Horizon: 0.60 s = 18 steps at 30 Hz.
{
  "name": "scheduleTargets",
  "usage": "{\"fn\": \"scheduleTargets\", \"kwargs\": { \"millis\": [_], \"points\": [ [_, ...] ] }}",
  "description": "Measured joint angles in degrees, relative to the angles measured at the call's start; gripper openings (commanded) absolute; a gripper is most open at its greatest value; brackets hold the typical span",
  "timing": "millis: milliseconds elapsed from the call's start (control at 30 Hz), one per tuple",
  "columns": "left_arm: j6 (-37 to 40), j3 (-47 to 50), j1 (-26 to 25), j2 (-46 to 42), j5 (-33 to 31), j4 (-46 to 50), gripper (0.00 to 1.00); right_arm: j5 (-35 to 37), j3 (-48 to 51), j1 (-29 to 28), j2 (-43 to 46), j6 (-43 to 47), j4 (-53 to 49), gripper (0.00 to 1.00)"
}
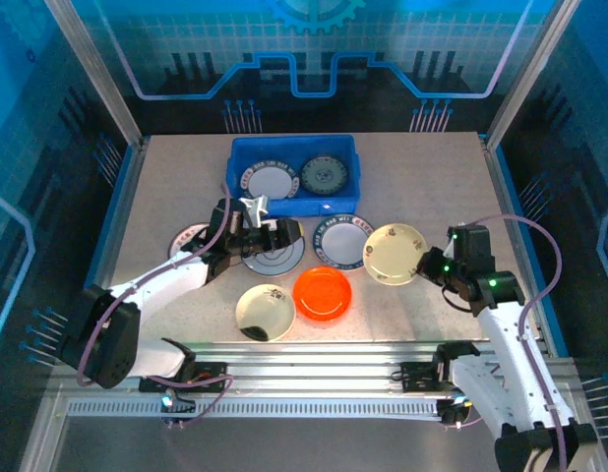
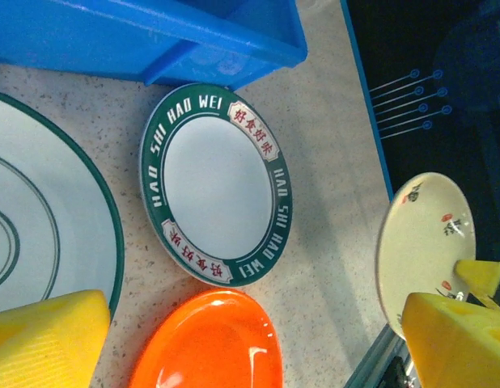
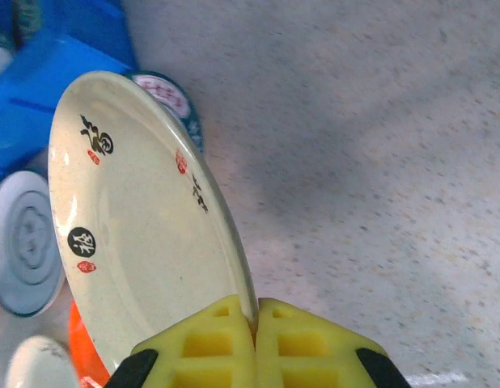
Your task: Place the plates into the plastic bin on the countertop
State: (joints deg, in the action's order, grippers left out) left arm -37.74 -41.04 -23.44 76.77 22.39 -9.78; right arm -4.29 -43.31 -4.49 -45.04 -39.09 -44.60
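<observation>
cream plate (image 3: pixel 145 242) tilted, rim clamped in right fingers (image 3: pixel 234 339)

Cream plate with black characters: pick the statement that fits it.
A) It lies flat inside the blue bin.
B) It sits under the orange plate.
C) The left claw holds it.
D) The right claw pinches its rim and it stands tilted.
D: in the right wrist view the right claw is shut on the rim of the cream plate, which stands tilted over the countertop.
</observation>
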Motion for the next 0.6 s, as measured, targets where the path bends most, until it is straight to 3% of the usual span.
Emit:
{"fn": "scheduleTargets", "kwargs": {
  "millis": [200, 600],
  "points": [
    [-2.3, -0.1, 0.0, 0.1, 0.9, -2.6, 0.77, -3.3, -4.3, -5.5, -7.8, -0.8, 3.4, 0.00],
    [-3.3, -2.2, -0.1, 2.8, 1.7, -3.7, 0.70, -4.1, -8.6, -19.3, -22.8, -5.6, 18.1, 0.00]
  ]
}}
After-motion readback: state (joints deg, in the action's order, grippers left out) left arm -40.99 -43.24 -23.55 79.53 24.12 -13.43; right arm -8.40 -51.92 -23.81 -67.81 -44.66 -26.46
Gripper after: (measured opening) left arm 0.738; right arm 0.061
